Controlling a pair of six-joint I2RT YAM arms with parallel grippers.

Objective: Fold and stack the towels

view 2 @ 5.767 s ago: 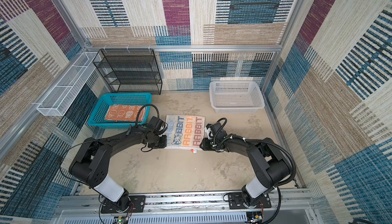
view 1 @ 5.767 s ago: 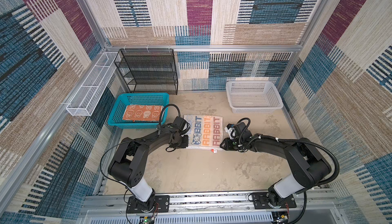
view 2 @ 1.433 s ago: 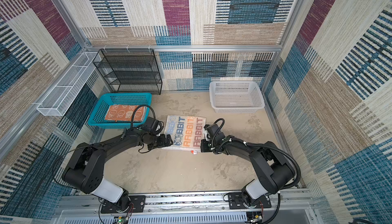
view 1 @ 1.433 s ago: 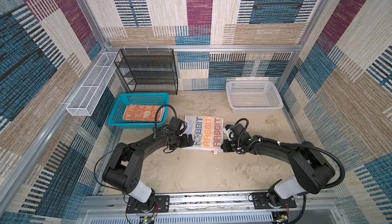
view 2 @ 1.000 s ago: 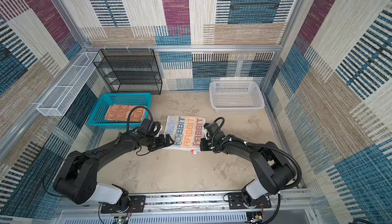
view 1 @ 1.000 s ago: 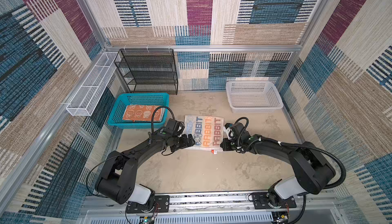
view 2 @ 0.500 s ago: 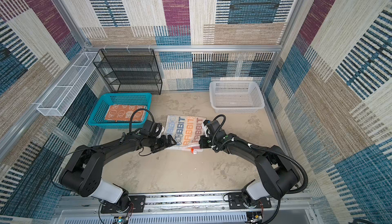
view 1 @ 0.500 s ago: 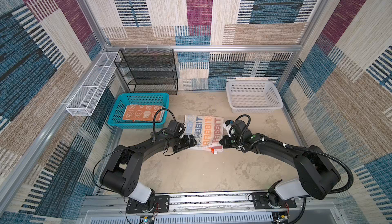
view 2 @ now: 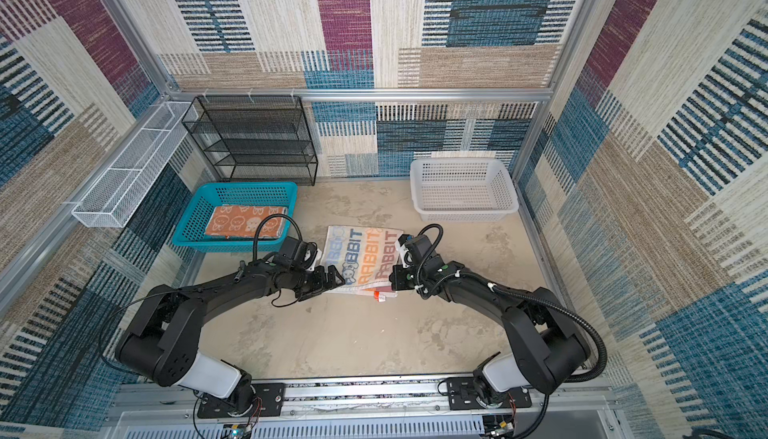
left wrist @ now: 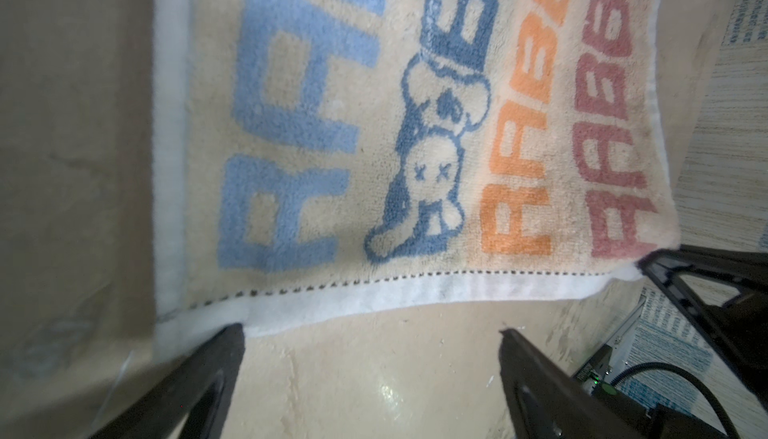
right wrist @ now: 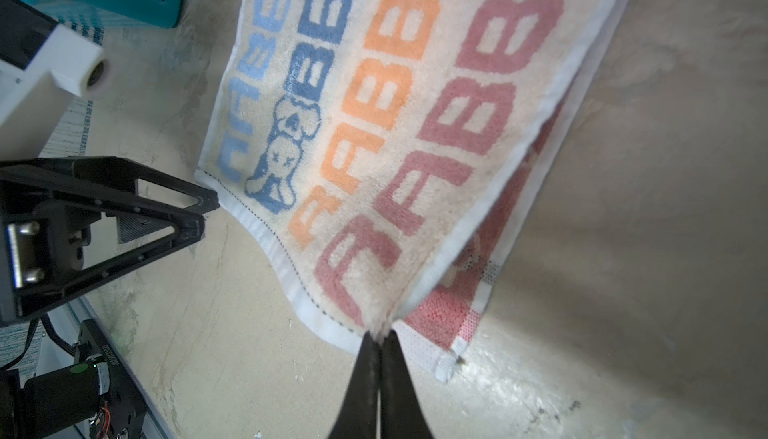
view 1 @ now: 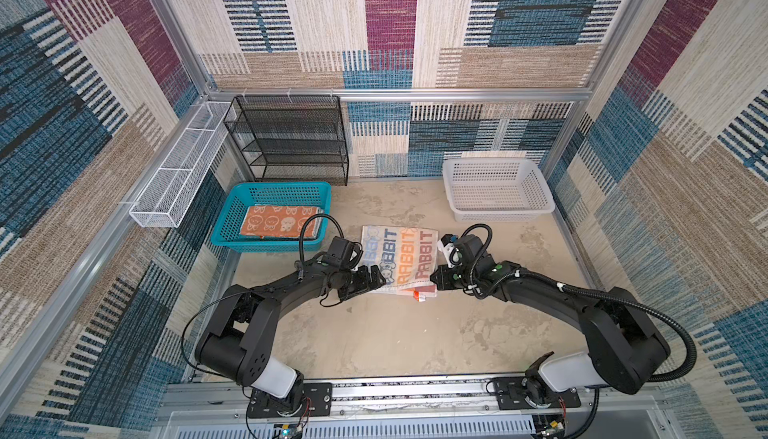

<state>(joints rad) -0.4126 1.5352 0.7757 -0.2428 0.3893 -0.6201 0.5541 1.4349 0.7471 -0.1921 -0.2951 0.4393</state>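
1. Pinching the near-right corner of the RABBIT towel (view 1: 397, 258), the right gripper (right wrist: 380, 335) has its jaws pressed together on the cloth and holds that corner a little above the table (view 1: 395, 333).
2. The rest of that towel lies printed side up in the middle of the table, between the two arms in both top views, with blue, orange and red lettering and a small blue rabbit figure.
3. Under the raised corner, a red-checked layer (right wrist: 449, 312) of cloth lies flat on the table; I cannot tell whether it belongs to the same towel.
4. The left gripper (left wrist: 370, 330) sits low at the towel's near-left corner with its jaws spread wide, one fingertip (left wrist: 232, 333) right at the white hem and no cloth gripped.
5. The orange towel (view 1: 280, 221) with white rabbit faces lies folded flat inside the teal basket (view 1: 274, 187), at the back left of the table.
6. A white basket (view 1: 498, 212) stands at the back right, well apart from the towels.
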